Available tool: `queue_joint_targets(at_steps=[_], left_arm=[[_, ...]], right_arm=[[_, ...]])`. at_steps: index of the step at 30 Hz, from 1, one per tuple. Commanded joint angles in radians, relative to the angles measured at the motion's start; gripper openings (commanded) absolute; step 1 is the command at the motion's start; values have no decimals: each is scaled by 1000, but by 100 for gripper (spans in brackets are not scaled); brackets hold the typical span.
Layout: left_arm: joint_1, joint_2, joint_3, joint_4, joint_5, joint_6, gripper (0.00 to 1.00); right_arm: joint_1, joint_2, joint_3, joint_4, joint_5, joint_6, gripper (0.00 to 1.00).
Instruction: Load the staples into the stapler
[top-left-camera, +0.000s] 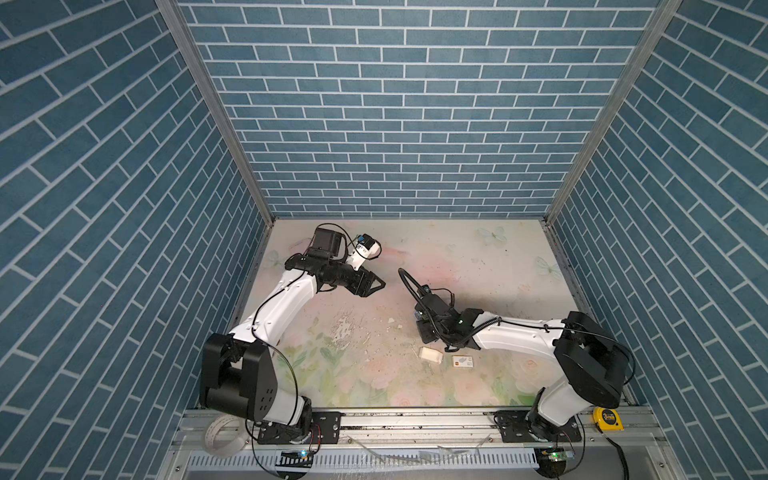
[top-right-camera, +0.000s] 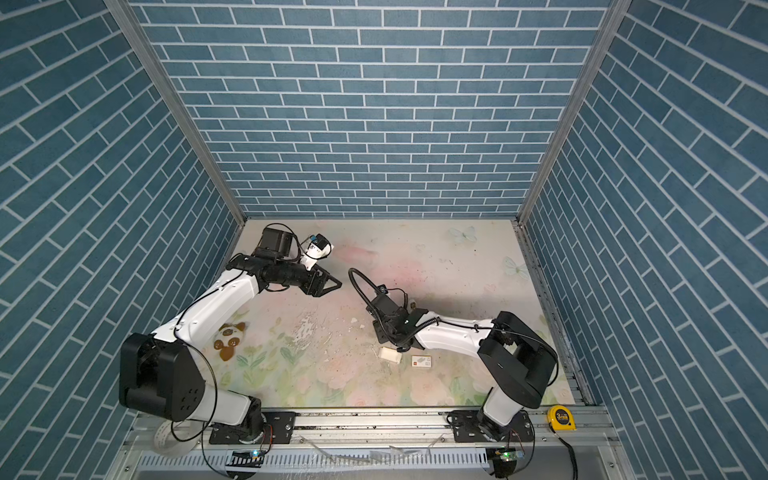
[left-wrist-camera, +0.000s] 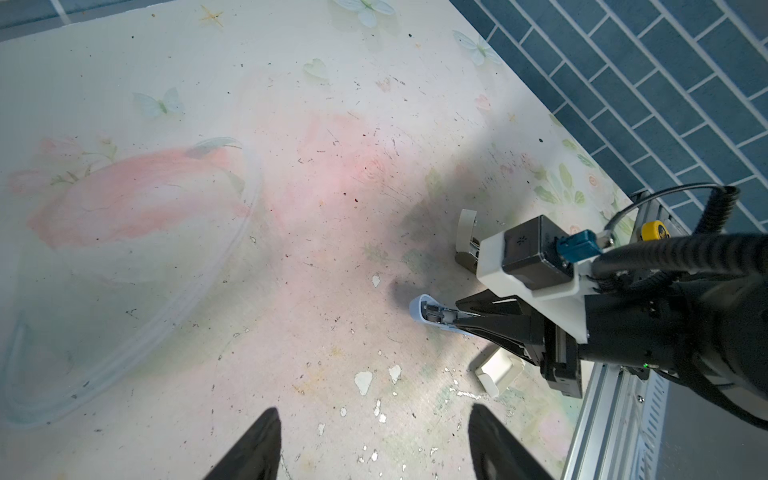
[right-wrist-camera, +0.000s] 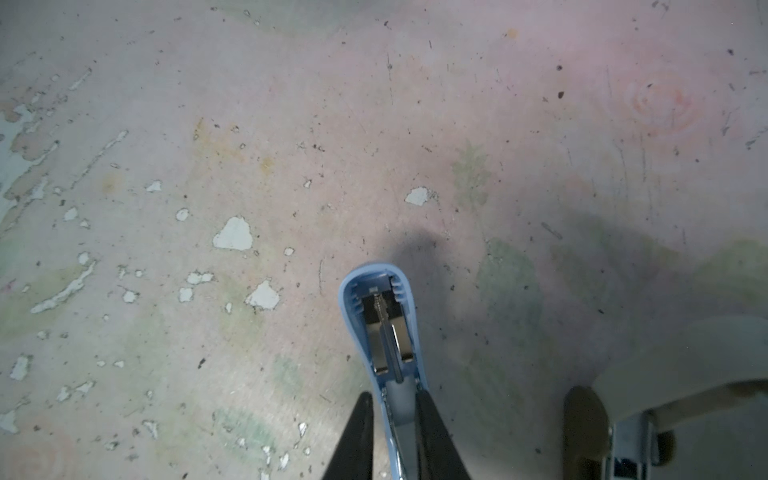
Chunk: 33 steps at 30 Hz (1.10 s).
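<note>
The right gripper (right-wrist-camera: 392, 399) has its two black fingers (right-wrist-camera: 357, 436) closed against the sides of the pale-blue plastic stapler (right-wrist-camera: 384, 332). The stapler's lid is swung open, so the metal spring channel inside faces the wrist camera. Just beside this gripper, on the side toward the aluminium front rail (top-left-camera: 415, 422), the small white cardboard tray (top-left-camera: 430, 355) of the staples lies on the worn floral tabletop (top-left-camera: 374, 374). The dark strips themselves cannot be made out. Just past the tray lies the white sleeve with a red mark (top-left-camera: 462, 361). Well apart, across the table, the left gripper (left-wrist-camera: 374, 444) hangs with its jaws spread wide, holding nothing.
</note>
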Motion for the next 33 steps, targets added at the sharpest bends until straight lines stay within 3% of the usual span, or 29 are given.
queue_joint_targets(at_steps=[1, 15, 33], left_arm=[[8, -22, -12, 2, 3, 9, 73], [8, -22, -14, 2, 6, 5, 73], [8, -27, -17, 7, 8, 4, 73]], right_arm=[[-3, 7, 22, -37, 25, -12, 20], [-5, 42, 19, -29, 41, -12, 20], [-4, -19, -27, -61, 56, 5, 18]])
